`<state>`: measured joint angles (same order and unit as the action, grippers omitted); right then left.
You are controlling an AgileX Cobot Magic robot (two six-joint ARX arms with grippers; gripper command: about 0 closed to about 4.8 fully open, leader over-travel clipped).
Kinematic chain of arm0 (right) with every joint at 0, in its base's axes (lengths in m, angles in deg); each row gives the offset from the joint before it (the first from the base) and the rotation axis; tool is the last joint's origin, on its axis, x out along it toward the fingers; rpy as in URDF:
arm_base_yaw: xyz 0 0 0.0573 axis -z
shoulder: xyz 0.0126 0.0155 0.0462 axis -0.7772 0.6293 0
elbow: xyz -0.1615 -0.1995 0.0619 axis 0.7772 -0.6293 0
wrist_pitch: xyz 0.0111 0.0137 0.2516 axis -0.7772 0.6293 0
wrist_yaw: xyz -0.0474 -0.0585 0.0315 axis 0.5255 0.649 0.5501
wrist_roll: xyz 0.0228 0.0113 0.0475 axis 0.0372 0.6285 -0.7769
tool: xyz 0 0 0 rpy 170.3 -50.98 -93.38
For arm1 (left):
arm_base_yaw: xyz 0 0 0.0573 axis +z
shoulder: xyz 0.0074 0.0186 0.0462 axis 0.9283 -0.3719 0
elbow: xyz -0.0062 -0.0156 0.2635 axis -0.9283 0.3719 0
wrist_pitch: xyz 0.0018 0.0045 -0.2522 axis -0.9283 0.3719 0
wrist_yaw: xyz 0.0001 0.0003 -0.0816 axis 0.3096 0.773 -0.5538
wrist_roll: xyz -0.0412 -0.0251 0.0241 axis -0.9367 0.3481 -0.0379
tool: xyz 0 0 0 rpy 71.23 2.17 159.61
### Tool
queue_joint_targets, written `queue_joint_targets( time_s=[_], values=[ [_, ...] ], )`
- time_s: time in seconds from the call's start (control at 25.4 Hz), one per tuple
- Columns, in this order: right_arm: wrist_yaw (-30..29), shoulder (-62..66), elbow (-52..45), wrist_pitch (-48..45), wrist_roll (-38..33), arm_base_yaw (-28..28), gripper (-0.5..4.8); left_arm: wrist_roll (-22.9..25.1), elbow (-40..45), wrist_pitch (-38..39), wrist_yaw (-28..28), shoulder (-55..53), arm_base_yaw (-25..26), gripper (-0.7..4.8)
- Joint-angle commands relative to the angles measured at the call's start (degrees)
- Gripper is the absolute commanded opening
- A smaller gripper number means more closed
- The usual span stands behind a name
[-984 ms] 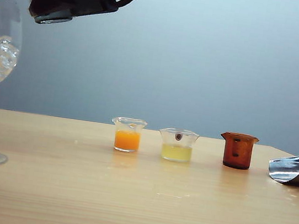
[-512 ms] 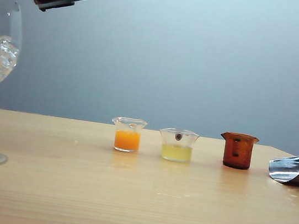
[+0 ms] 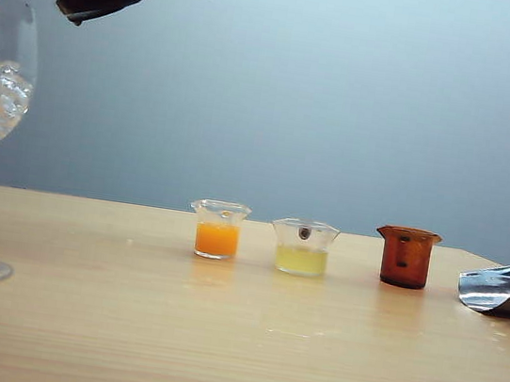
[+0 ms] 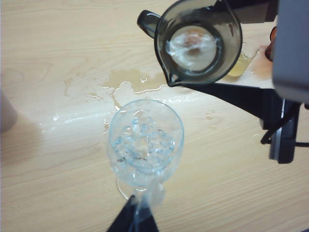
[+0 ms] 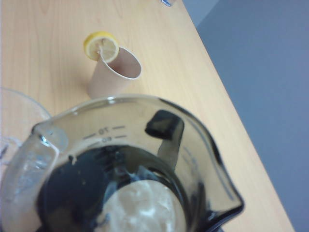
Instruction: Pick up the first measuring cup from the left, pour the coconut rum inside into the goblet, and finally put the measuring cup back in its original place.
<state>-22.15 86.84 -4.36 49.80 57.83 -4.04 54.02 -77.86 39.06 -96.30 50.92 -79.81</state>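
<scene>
Right pincer (image 4: pixel 193 43) pinches the smoky-grey, flared measuring cup (image 4: pixel 198 41) above the goblet (image 4: pixel 145 142); left pincer's state unclear.

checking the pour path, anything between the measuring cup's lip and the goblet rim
Nothing: in the left wrist view only open air separates the measuring cup, held by the right gripper, from the goblet.

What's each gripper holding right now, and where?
Right gripper: smoky grey translucent measuring cup, both fingers outside, gripped around its body. Left gripper: nothing visibly held.

Right hand (image 4: pixel 193 41) raised, clamped, left hand unseen
</scene>
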Motion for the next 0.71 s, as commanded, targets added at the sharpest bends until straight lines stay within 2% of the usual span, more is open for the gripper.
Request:
queue_joint_targets(
  time_s=[0.04, 0.71],
  values=[
    [2.54, -0.48, 0.24, -0.61, 3.1, -0.39, 2.09, 0.02, -0.2, -0.55, -0.11, 0.04, 0.07, -0.03],
    [2.64, -0.48, 0.26, -0.63, 10.91, -0.96, 1.97, 0.02, -0.2, -0.55, -0.11, 0.04, 0.07, -0.03]
  ],
)
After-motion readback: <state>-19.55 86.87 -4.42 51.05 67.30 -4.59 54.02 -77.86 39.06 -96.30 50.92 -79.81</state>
